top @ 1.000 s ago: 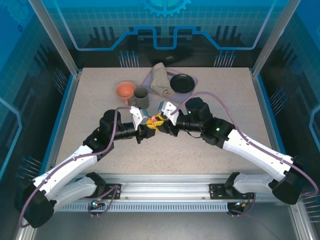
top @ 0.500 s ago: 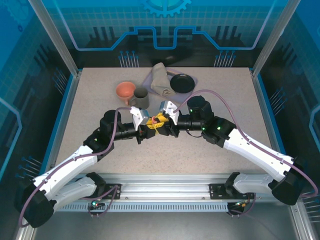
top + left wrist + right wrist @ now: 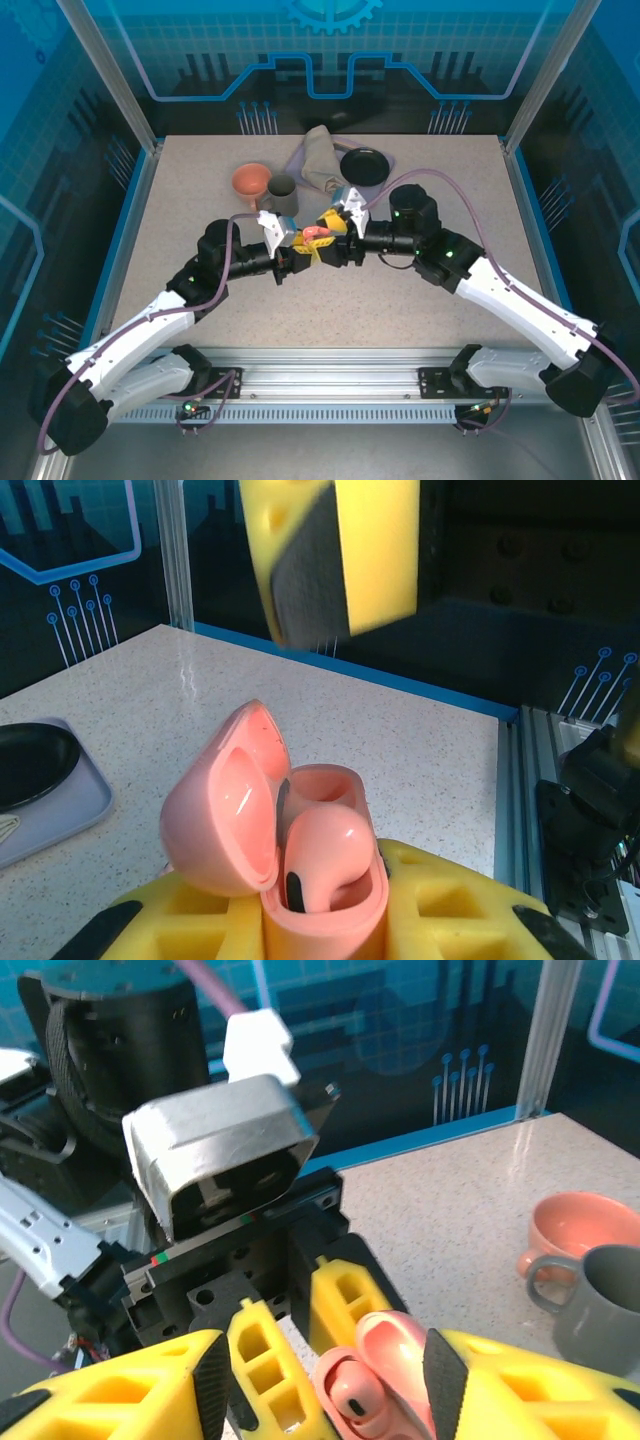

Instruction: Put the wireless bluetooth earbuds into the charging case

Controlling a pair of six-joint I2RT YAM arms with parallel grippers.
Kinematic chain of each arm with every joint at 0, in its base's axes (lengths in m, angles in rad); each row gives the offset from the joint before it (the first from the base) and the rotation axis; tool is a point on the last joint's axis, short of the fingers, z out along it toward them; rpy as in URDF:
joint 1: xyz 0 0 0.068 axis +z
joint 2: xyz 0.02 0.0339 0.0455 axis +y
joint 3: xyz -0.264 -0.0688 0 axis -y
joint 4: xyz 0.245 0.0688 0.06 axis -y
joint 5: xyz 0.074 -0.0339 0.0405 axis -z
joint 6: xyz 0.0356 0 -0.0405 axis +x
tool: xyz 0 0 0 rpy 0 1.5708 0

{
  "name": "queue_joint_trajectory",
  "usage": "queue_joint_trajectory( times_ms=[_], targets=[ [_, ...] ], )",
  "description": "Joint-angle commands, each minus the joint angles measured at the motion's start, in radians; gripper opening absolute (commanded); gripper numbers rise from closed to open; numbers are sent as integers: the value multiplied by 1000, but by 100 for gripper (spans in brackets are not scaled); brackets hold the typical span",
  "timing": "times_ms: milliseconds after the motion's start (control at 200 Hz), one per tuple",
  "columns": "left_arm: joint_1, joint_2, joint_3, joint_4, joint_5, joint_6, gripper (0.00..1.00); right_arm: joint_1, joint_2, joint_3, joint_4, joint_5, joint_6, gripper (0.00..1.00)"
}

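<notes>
You have no lettering, brand, number or label to read here. The back panel [image 3: 420,45] carries only a gear emblem [image 3: 331,10] and circuit-trace drawings, with no words. The pink charging case [image 3: 220,810], close to the left wrist camera, is plain on every face you can see.

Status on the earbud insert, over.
Left end effector shut on open salmon-pink plastic charging case. Right end effector open, close by. One salmon-pink earbud seated inside. Nothing in the way.

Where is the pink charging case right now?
The case is mid-table in the top view, clamped in the left gripper, near the grey mug.
</notes>
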Motion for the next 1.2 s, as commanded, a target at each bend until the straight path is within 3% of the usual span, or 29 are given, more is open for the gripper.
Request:
queue_joint_trajectory(
  times_ms=[0, 285, 475, 590, 740, 905, 1196],
  targets=[
    [0, -3, -11, 46, -7, 6, 0, -35, -48, 20, 43, 20, 65, 58],
    [0, -14, -17, 60, -2, 14, 0, -110, -124, -15, -146, 169, 35, 56],
    [-1, -26, -24, 96, -15, 20, 0, -234, -144, -51, -283, 256, 99, 68],
    [0, -33, -19, 95, -26, 31, 0, -319, -94, -51, -393, 227, 132, 70],
    [-1, -49, -16, 96, -34, 40, 0, -371, 46, -68, -446, 205, 149, 69],
    [-1, -54, 2, 66, -33, 49, 0, -371, 280, -20, -439, 213, 150, 57],
    [-1, -59, 12, 33, -34, 55, 0, -373, 665, 209, -470, 219, 162, 50]
  ],
)
